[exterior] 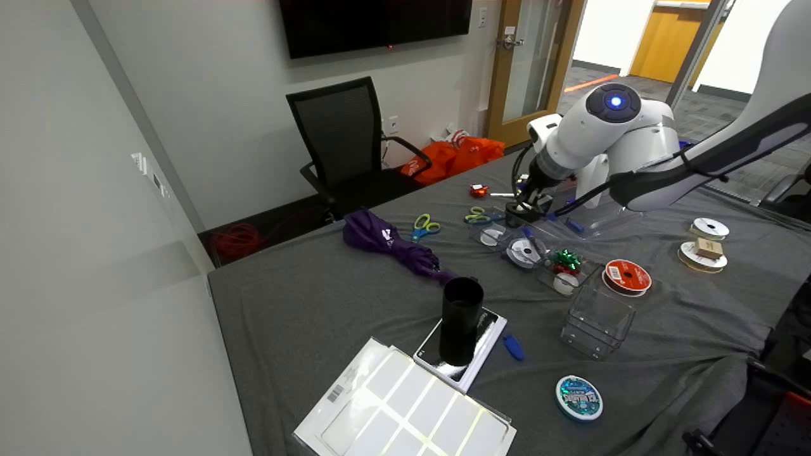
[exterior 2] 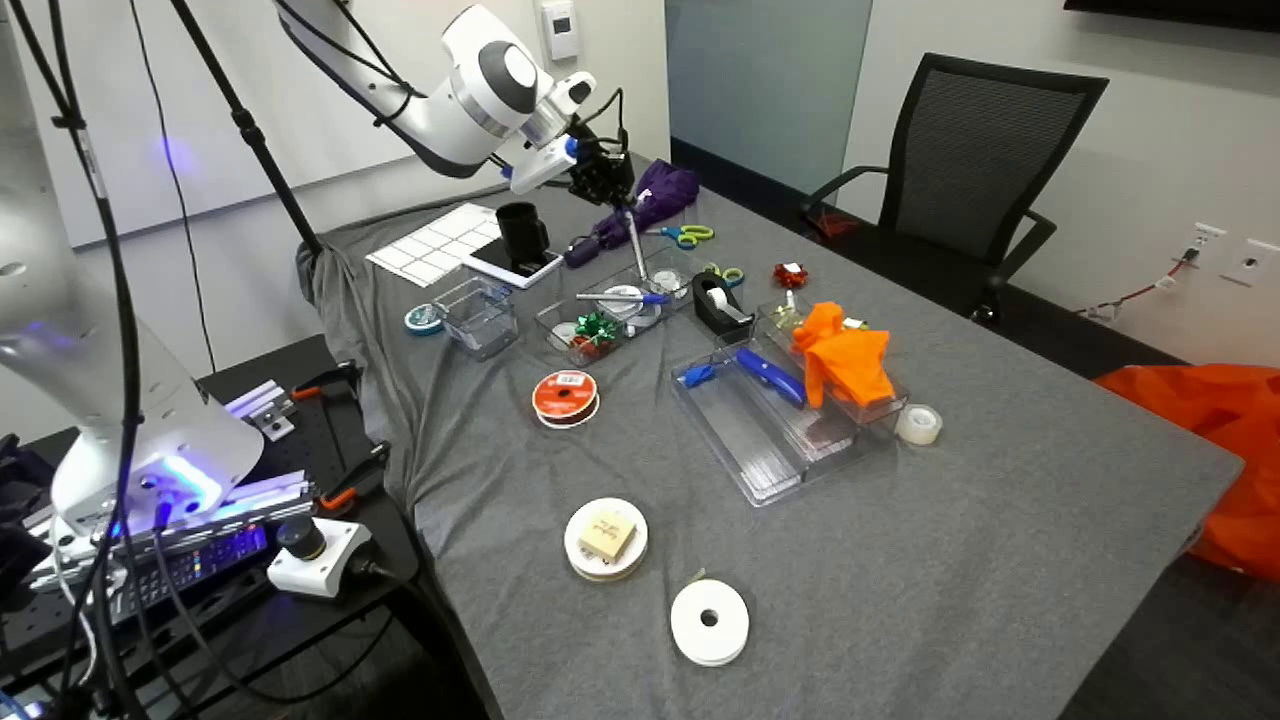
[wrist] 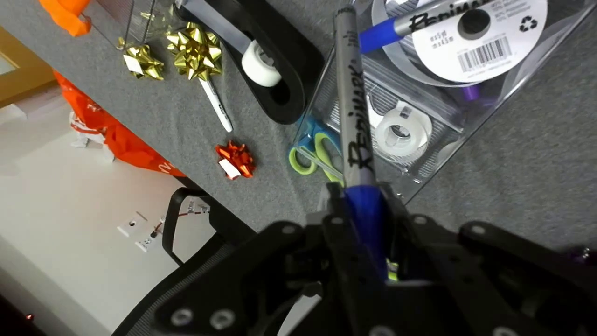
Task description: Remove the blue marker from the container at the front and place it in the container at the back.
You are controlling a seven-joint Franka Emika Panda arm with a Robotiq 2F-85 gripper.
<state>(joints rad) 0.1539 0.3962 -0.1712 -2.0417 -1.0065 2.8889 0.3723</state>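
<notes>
The blue marker (wrist: 357,135) reads "REDIMARK"; a spool (wrist: 482,53) bears recycling arrows.

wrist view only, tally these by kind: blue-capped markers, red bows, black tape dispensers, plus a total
Blue-capped markers: 2 (one in the jaws, one across the white spool)
Red bow: 1
Black tape dispenser: 1
Total: 4

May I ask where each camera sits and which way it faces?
In an exterior view: high, facing the black mesh chair past the black cylindrical mug; white arm shows.
In an exterior view: high, facing that mug past the round white spool; arm and white base show.
Wrist view: wrist-mounted, facing the grey tablecloth past the black end effector gripping a blue-capped grey marker.
Both exterior views share mug and arm.
</notes>
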